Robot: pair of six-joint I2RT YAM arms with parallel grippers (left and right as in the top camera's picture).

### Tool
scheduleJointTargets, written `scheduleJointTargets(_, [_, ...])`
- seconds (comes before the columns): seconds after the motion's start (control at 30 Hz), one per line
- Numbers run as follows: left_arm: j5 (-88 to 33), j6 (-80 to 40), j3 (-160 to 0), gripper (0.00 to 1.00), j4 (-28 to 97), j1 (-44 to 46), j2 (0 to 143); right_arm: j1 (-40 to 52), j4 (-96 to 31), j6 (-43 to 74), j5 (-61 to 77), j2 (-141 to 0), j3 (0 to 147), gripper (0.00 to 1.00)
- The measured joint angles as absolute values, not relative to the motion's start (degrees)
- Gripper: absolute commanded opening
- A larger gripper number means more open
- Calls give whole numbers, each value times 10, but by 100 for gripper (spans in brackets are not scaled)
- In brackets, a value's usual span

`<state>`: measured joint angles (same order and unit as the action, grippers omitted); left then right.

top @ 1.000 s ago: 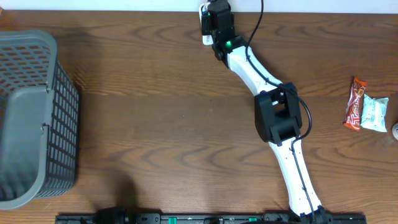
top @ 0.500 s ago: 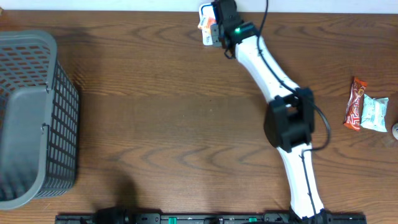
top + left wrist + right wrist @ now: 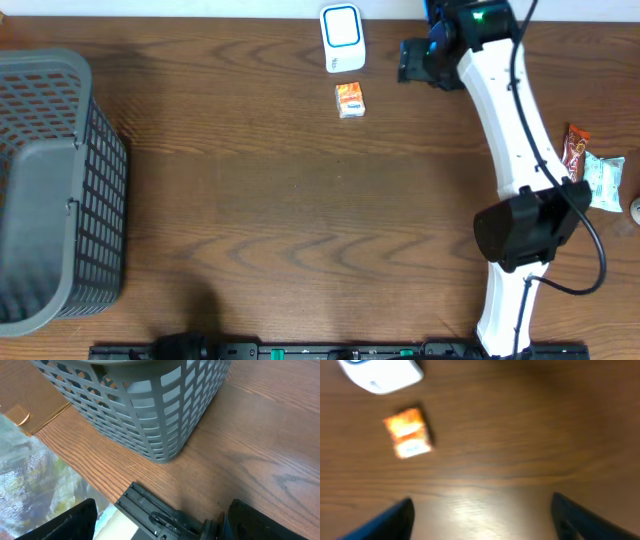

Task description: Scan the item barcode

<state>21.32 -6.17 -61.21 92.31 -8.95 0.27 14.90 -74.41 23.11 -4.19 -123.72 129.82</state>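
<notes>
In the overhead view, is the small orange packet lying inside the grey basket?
No, the orange packet lies on the table near the white scanner.

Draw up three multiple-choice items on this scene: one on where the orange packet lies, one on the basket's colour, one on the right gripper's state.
1. Where does the orange packet lie relative to the scanner?
A. on top of it
B. beside it on the table, not touching
C. underneath it

2. What colour is the basket?
A. grey
B. red
C. white

3. How does the right gripper stand?
A. shut on the packet
B. shut on the scanner
C. open, holding nothing

Answers: 1 B, wood shows between the two in the overhead view; 2 A, its slatted walls are grey in the overhead and left wrist views; 3 C, the right wrist view shows its fingers wide apart with only table between.
</notes>
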Motion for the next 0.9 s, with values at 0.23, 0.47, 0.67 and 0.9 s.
scheduleJointTargets(0.23, [213, -62, -612, 84, 923, -90, 3, 205, -577, 238, 15, -1300, 1216, 99])
scheduleJointTargets(0.47, [213, -62, -612, 84, 923, -90, 3, 276, -470, 223, -62, -1405, 1199, 99])
scheduleJointTargets(0.67, [213, -62, -612, 84, 923, -90, 3, 292, -416, 221, -139, -1441, 1205, 96])
scheduleJointTargets(0.9, [213, -62, -612, 84, 923, -90, 3, 269, -407, 229, -156, -1449, 1212, 63])
